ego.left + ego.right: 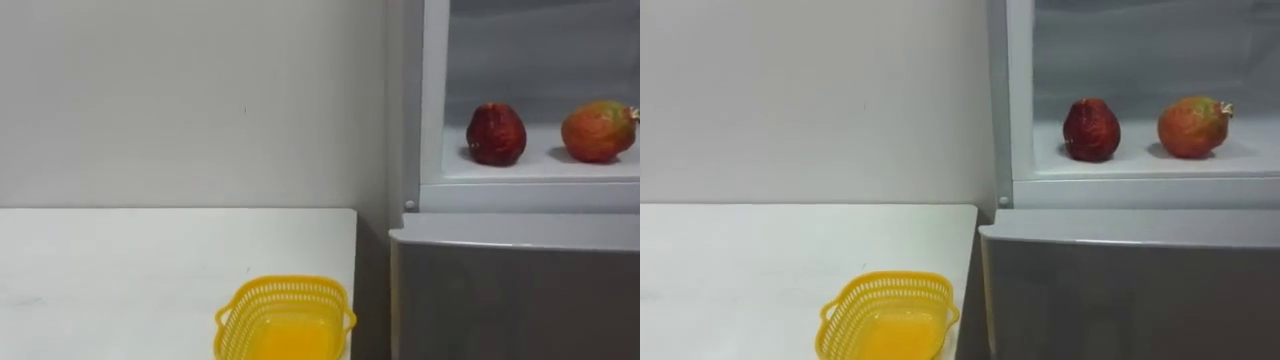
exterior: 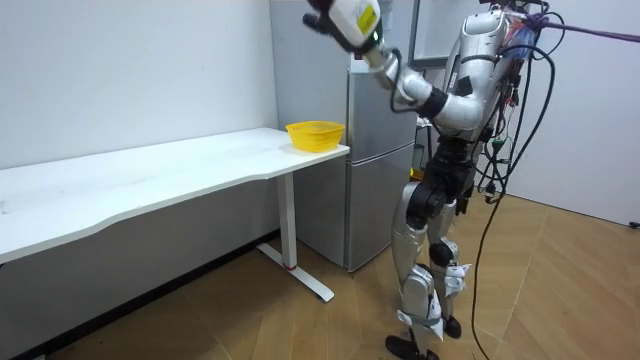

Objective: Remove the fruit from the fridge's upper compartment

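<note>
The upper fridge compartment (image 1: 540, 168) stands open at the right. Two fruits rest on its white shelf: a dark red one (image 1: 496, 134) on the left and an orange-red one (image 1: 598, 131) to its right, a small gap between them. In the room view I stand facing the fridge (image 2: 378, 150) with my left arm raised high towards the room view's left. My left hand (image 2: 318, 14) is up at the picture's top edge, above the table's end.
A yellow mesh basket (image 1: 285, 318) sits at the right end of the white table (image 1: 150, 260), just left of the fridge. The grey lower fridge door (image 1: 520, 290) is closed below the open compartment. A plain wall runs behind the table.
</note>
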Robot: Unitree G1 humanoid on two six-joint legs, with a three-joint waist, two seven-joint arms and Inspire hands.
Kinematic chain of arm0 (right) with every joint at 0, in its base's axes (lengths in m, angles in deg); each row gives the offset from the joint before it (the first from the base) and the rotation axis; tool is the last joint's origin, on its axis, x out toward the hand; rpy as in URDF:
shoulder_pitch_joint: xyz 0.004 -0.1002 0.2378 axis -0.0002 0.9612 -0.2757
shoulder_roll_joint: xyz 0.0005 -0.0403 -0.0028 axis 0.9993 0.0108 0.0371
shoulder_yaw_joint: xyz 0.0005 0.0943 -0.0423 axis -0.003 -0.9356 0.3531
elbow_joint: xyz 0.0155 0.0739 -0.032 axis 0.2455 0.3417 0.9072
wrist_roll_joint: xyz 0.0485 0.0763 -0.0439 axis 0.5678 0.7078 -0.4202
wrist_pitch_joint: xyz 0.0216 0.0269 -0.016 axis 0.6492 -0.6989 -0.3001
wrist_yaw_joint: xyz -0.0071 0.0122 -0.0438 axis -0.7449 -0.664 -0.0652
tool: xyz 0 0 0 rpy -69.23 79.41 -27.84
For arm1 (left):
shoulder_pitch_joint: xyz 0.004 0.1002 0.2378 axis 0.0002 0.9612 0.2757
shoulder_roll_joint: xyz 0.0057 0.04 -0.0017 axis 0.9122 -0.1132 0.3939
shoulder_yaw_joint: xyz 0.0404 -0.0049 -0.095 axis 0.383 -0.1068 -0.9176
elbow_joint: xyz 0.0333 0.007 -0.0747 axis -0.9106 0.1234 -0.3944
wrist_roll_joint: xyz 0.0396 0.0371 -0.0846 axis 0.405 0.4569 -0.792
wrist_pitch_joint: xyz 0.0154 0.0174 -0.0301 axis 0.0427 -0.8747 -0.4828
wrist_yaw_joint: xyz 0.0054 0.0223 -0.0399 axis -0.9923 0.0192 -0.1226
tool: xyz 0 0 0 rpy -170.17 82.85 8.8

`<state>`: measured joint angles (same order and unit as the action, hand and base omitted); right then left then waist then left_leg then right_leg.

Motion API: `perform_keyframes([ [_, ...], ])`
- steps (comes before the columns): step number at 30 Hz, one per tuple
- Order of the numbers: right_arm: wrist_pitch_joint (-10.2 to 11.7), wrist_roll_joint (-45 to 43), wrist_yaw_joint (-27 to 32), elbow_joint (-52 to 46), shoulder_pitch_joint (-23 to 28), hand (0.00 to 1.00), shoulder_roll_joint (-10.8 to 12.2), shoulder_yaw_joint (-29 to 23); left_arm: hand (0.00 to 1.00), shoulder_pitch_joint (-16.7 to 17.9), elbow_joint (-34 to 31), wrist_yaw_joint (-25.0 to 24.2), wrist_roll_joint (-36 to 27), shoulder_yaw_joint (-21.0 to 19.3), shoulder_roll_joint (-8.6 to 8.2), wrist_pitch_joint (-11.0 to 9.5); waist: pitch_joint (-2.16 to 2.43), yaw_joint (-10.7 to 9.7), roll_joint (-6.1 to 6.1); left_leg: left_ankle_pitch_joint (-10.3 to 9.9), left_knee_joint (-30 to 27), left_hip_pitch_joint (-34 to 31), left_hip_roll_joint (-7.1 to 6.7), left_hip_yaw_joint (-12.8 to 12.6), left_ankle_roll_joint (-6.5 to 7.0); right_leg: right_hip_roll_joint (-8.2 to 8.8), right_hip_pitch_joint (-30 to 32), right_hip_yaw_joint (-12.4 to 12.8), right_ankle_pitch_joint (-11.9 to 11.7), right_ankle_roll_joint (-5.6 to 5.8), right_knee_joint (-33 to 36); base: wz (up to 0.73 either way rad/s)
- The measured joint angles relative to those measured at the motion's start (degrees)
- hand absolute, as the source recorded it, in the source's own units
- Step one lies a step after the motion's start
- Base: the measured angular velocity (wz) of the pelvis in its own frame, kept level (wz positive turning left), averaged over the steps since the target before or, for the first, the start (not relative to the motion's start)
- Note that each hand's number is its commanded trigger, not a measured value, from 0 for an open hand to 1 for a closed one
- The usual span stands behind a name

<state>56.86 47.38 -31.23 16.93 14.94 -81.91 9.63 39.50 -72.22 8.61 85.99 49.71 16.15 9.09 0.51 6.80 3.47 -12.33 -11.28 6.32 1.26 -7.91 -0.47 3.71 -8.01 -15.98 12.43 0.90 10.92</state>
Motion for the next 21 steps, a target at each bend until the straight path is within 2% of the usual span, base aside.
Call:
perform_keyframes([
  [2,-0.15,0.01,-0.07,-0.25,-0.03,0.00,-0.09,1.15,0.00,2.34,5.00,1.65,-0.15,0.83,-0.71,-0.24,0.00,0.22,-0.19,-0.01,0.06,0.08,-0.08,0.28,0.01,-0.02,-0.16,-0.08,0.04,0.03,-0.03,0.00],
  [4,-0.33,0.14,-0.08,-0.63,0.04,0.00,-0.07,1.11,0.00,3.87,13.89,2.95,-1.03,2.59,-0.89,0.37,-0.02,-0.21,-0.20,-0.01,0.03,-0.27,-0.18,1.11,0.01,-0.01,-0.20,-0.75,0.05,0.02,-0.31,0.11],
  [5,-0.61,0.59,-0.09,-0.80,-0.11,0.00,-0.05,1.13,0.00,3.90,15.87,3.23,-1.89,3.36,-0.95,0.49,0.00,-0.25,-0.30,-0.02,-0.03,-0.55,-0.24,1.46,0.02,0.04,-0.16,-1.08,0.05,0.02,-0.32,0.24],
  [7,-2.08,1.18,-0.15,-1.56,-0.77,0.00,-0.08,0.93,0.00,3.97,24.19,3.21,-6.73,5.99,-1.37,0.66,0.06,-0.09,-0.64,-0.01,0.01,-0.76,-0.43,2.43,0.03,0.08,-0.09,-1.60,0.05,0.03,-0.31,0.13],
  [9,-2.04,1.05,-0.30,-1.75,-1.06,0.00,-0.03,0.80,0.00,4.27,30.42,3.07,-7.96,6.90,-2.26,0.85,0.17,-0.20,-0.98,0.00,0.28,-0.63,-0.43,2.44,0.02,0.04,-0.17,-1.45,0.11,0.04,-0.33,-0.04],
  [11,-2.04,1.10,-0.89,-2.39,-1.68,0.00,-0.02,0.90,0.00,4.17,36.42,2.78,-8.41,8.76,-2.48,1.29,0.12,-0.37,-1.58,0.00,0.46,-0.63,-0.46,2.47,0.02,0.04,-0.20,-1.47,0.13,0.06,-0.42,0.00],
  [13,-2.12,1.27,-1.36,-2.39,-2.11,0.00,-0.05,1.03,0.00,4.21,44.90,1.02,-13.29,12.57,-2.49,1.76,0.07,-0.37,-2.09,0.00,0.64,-0.36,-0.59,2.50,0.03,0.13,-0.29,-1.40,0.19,0.16,-0.49,0.00],
  [14,-2.11,1.27,-1.40,-2.39,-2.20,0.00,-0.02,1.09,0.00,4.17,46.89,0.41,-14.73,13.44,-2.50,1.95,0.05,-0.37,-2.25,0.00,0.67,-0.12,-0.63,2.52,0.04,0.17,-0.33,-1.38,0.20,0.18,-0.48,0.00],
  [16,-2.14,1.31,-1.73,-1.68,-2.65,0.00,0.13,1.10,0.00,3.29,55.10,-2.30,-17.72,15.64,-2.57,2.88,-0.03,-0.42,-2.48,-0.10,0.89,0.38,-0.69,2.74,0.15,0.19,-1.03,-1.33,0.26,0.29,-0.62,0.00],
  [18,-2.75,0.99,-2.07,-1.26,-2.71,0.00,0.12,1.02,0.00,2.86,59.91,-4.39,-19.21,16.96,-2.62,3.57,-0.12,-0.54,-2.84,-0.18,0.89,0.46,-0.74,2.82,0.24,0.16,-1.47,-1.32,0.21,0.38,-1.15,0.05],
  [21,-3.40,0.87,-2.65,-1.18,-2.49,0.00,0.21,1.01,0.00,2.96,65.87,-9.31,-18.91,18.22,-2.65,4.22,-0.17,-0.66,-2.73,-0.30,0.89,0.67,-0.77,2.65,0.38,0.23,-1.79,-1.39,0.18,0.44,-1.23,0.02],
])
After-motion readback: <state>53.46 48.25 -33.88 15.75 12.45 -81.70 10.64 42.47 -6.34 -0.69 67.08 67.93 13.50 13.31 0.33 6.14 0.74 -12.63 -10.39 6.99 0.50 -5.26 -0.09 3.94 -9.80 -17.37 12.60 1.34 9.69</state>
